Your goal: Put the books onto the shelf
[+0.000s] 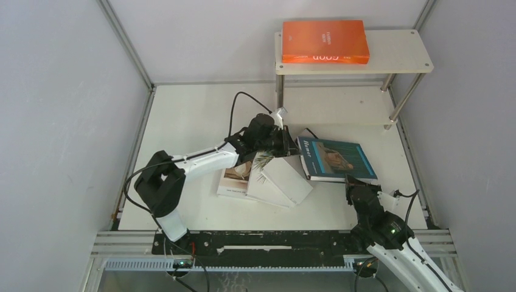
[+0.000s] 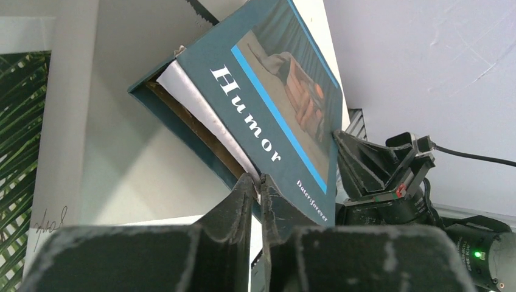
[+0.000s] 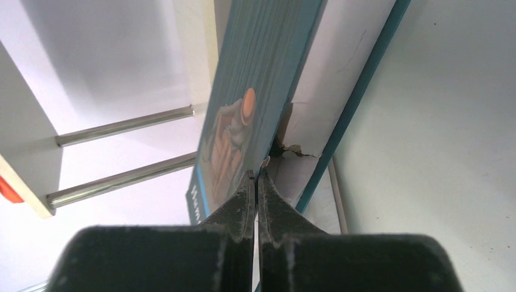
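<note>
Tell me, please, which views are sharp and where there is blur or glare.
Top external: soft even light, the orange book and the shelf sharp. Left wrist: the title on the teal book crisp, the fingers near the lens blurred. Right wrist: the teal book soft from closeness, glare on the shelf legs.

Two-level beige-board shelf on metal legs [image 1: 401, 55] stands at the far right of the white tabletop [image 1: 182, 121]. Bright orange book [image 1: 325, 41] lies on its top board, left part. Dark teal picture-cover book [image 1: 336, 159] is held up above the tabletop before the shelf. Left of it is an overlapping pile: plain grey-white book [image 1: 288, 177] nearest, white palm-leaf book [image 1: 261, 185] beside it, white coffee-cup-photo book [image 1: 231, 181] leftmost. Left claw [image 1: 292, 145] is at the dark teal picture-cover book's left edge, right claw [image 1: 350, 180] at its near right corner.
</note>
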Robot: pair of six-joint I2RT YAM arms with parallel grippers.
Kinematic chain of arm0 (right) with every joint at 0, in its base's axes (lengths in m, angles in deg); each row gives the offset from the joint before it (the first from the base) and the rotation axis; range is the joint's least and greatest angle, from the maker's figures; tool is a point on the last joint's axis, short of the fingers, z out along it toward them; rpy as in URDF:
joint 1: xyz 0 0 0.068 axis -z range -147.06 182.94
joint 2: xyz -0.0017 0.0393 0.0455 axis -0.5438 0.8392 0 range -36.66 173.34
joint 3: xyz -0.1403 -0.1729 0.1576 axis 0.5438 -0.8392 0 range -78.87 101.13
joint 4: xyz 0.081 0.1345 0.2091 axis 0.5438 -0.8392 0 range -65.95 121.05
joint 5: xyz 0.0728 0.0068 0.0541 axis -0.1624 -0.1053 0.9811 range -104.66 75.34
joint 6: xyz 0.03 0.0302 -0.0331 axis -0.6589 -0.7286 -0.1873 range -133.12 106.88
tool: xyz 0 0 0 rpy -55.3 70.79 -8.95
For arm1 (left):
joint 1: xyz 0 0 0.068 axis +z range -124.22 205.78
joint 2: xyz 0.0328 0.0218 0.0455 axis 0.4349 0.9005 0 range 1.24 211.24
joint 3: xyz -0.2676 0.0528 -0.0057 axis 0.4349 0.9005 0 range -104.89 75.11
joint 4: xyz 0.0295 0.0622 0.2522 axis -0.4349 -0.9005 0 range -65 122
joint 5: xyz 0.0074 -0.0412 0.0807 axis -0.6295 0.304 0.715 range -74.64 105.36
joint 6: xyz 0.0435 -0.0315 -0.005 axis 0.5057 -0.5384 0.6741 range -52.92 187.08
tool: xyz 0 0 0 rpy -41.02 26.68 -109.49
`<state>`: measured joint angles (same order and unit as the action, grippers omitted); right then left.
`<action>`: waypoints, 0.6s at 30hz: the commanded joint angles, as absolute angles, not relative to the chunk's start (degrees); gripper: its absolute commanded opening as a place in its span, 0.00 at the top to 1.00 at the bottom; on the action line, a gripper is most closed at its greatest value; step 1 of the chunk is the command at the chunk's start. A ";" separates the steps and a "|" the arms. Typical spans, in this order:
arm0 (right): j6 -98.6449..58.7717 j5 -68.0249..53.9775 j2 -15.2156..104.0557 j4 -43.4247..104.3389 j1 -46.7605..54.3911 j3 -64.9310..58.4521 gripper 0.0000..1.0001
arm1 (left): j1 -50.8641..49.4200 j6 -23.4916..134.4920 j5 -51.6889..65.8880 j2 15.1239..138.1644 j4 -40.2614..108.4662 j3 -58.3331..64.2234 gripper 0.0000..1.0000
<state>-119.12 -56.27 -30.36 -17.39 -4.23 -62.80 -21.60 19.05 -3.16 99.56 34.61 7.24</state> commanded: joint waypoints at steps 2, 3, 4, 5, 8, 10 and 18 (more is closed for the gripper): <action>-120.43 -57.74 -33.87 -15.27 -4.63 -63.32 1.00 | -21.14 17.53 -7.14 95.33 39.03 9.29 0.82; -120.36 -58.06 -34.19 -15.20 -4.60 -63.32 1.00 | -21.03 17.47 -7.33 95.19 39.01 9.53 0.80; -120.25 -58.22 -34.34 -15.11 -4.59 -63.25 1.00 | -20.92 17.44 -7.28 95.04 39.03 9.89 0.78; -120.18 -58.37 -34.37 -14.97 -4.63 -63.17 1.00 | -20.85 17.28 -7.25 94.64 39.21 10.43 0.76; -119.71 -58.55 -34.33 -14.37 -4.62 -62.85 1.00 | -20.20 16.31 -6.89 93.68 40.16 12.03 0.69; -119.41 -58.71 -34.40 -13.94 -4.67 -62.88 1.00 | -19.67 15.67 -7.05 93.04 40.70 12.86 0.64; -118.31 -59.31 -34.42 -11.63 -4.50 -62.50 1.00 | -18.38 13.06 -7.81 91.73 41.92 15.11 0.42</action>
<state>-119.51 -57.56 -33.94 -15.99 -4.25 -63.32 -19.04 15.33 -6.16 94.47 38.57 13.07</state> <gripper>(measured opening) 0.007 0.543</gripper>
